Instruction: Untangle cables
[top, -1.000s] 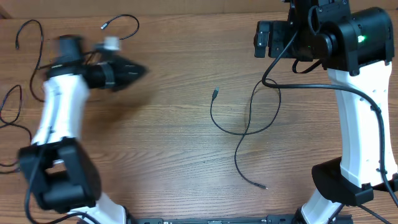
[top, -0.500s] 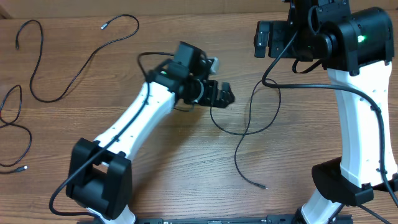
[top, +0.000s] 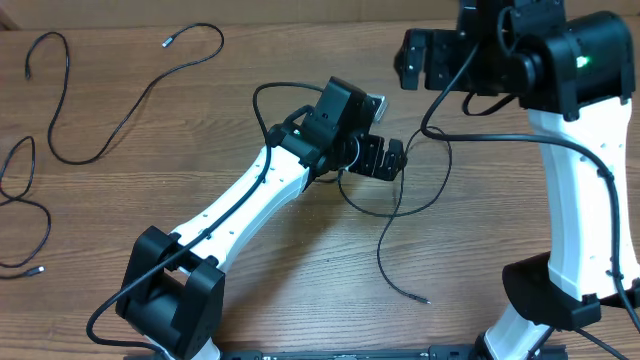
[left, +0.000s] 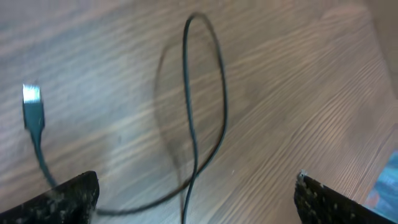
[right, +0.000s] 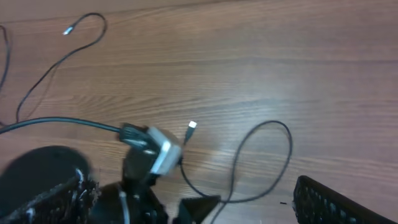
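Note:
A looped black cable (top: 400, 205) lies mid-table, crossing itself, with one plug end (top: 426, 298) toward the front. My left gripper (top: 395, 160) hovers over the loop's left side, open and holding nothing. The left wrist view has the loop (left: 189, 93) and its silver plug (left: 32, 102) on the wood; a strand runs between the spread fingertips (left: 62, 198). My right gripper (top: 415, 58) hangs open at the back right, above the loop (right: 267, 155). Two more cables (top: 130, 105) (top: 25, 205) lie separately at the far left.
The left arm (top: 250, 200) stretches diagonally from its base (top: 170, 300) across the table's middle. The right arm's base (top: 550, 290) and its thick black wire (top: 590, 160) stand at the right. The left wrist camera (right: 158, 149) shows between the right fingers.
The left arm has swung from the table's left side to the middle, over the looped cable, and its jaws have spread open. The right gripper shifted slightly left.

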